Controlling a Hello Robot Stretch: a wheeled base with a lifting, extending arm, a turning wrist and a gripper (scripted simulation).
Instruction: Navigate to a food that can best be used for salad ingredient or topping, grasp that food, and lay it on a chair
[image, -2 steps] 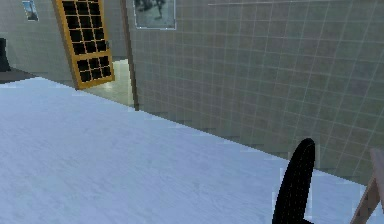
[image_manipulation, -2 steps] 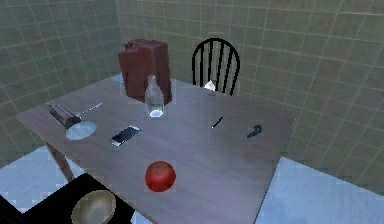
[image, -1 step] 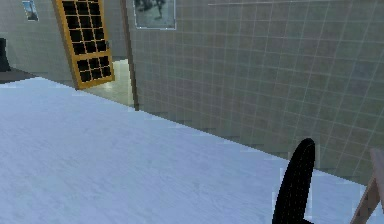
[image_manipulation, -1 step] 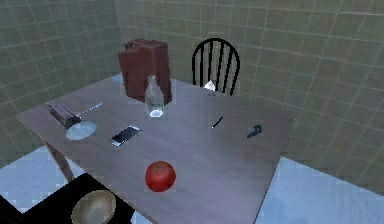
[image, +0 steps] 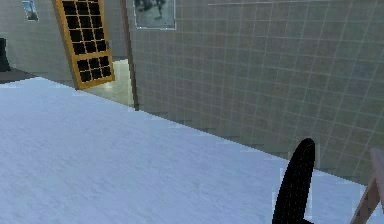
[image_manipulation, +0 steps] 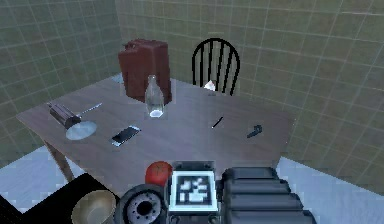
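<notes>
**Tomato at the tabletop's near edge, beside our pincer**

Ahead, an orange-framed door (image: 86, 40) stands at eleven o'clock in the tiled wall (image: 250, 70). A wall picture (image: 155, 12) hangs at twelve, and a dark curved shape (image: 295, 185) rises at five o'clock over the pale floor (image: 110, 150).

In the arm side view we look down on a brown tabletop (image_manipulation: 190, 135). Going from the left, we see a silver utensil (image_manipulation: 75, 122) at nine o'clock, a bowl (image_manipulation: 93, 208) low at seven, and a phone (image_manipulation: 125, 134). A brown bag (image_manipulation: 145, 65) stands at eleven with a clear bottle (image_manipulation: 154, 97) just in front of it.

The red tomato (image_manipulation: 157, 173) sits at six o'clock by the near edge, just beside our pincer (image_manipulation: 146, 208). We cannot tell whether the pincer holds anything.

A black chair (image_manipulation: 215, 43) stands at one o'clock behind the tabletop. A pen (image_manipulation: 217, 122) and a small dark thing (image_manipulation: 254, 130) lie toward three.
</notes>
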